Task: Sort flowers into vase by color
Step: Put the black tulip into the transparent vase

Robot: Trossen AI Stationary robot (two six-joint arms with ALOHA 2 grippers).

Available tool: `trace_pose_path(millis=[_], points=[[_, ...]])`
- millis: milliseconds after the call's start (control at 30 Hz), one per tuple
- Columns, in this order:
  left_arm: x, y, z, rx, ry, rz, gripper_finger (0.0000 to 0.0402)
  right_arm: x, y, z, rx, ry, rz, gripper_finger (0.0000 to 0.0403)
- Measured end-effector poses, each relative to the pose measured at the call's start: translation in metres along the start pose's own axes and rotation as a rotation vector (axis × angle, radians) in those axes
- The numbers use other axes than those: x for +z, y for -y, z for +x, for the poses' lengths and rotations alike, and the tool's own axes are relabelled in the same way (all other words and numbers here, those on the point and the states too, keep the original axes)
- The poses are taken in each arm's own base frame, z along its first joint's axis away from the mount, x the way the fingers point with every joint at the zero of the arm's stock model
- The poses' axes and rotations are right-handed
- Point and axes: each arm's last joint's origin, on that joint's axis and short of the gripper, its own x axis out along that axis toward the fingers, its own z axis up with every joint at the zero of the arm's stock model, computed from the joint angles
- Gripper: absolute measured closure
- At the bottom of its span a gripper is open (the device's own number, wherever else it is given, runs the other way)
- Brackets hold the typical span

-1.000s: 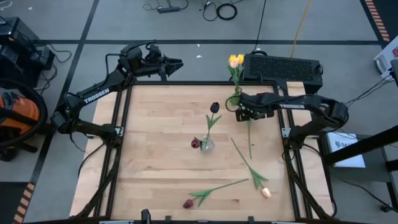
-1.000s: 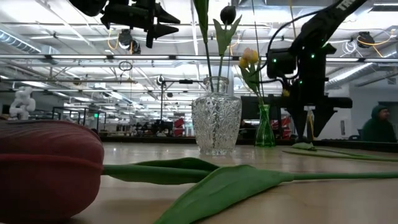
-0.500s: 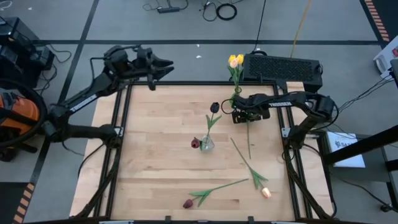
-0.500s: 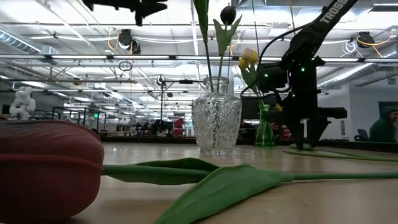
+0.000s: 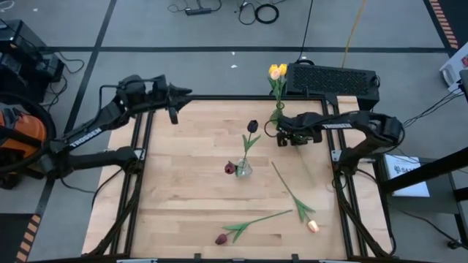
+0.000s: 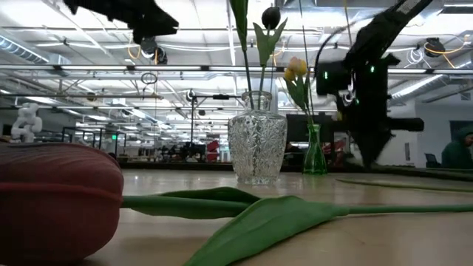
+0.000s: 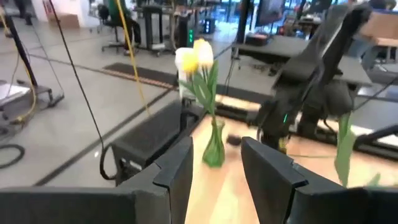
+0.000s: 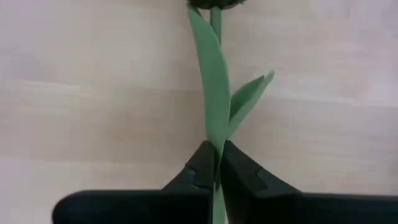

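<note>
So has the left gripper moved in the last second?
Yes. In the high view the left gripper has swung down from beyond the table's far edge to its far left corner.

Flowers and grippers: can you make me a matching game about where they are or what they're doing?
Things:
1. yellow tulips
2. peach tulip
3. right gripper
4. left gripper

Places or states:
A. lying on the table, near its front right corner
B. standing in the green vase
C. shut on the dark-headed flower
D. open, by the table's back left corner

Pairs: 1-B, 2-A, 3-C, 4-D
</note>
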Motion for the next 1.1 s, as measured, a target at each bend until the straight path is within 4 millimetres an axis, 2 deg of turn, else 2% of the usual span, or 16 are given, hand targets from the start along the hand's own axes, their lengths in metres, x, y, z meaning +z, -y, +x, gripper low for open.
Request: trace_pose_path(millis=[200, 367, 500, 733, 967, 1100], points=[[-0.018, 0.006, -0.017, -0.001, 0.024, -0.064, 0.0258, -0.022, 0.003, -0.045, 0.164, 0.124, 0.036, 0.0399], [-0.016, 0.015, -0.032, -0.031, 0.082, -0.119, 0.0258, -0.041, 0.012, -0.084, 0.338, 0.288, 0.065, 0.0401], [-0.026, 0.026, -0.038, -0.061, 0.088, -0.147, 0.0258, -0.058, 0.019, -0.110, 0.505, 0.373, 0.031, 0.0401], [-0.050, 0.037, -0.042, 0.018, 0.068, -0.202, 0.0258, -0.094, 0.024, -0.143, 0.779, 0.473, -0.055, 0.0401], [-0.051, 0.045, -0.041, -0.049, 0.052, -0.300, 0.0258, -0.128, 0.025, -0.170, 0.958, 0.706, -0.133, 0.0401], [-0.052, 0.049, -0.041, -0.084, 0.043, -0.298, 0.0258, -0.139, 0.017, -0.184, 0.976, 0.894, -0.215, 0.0401]])
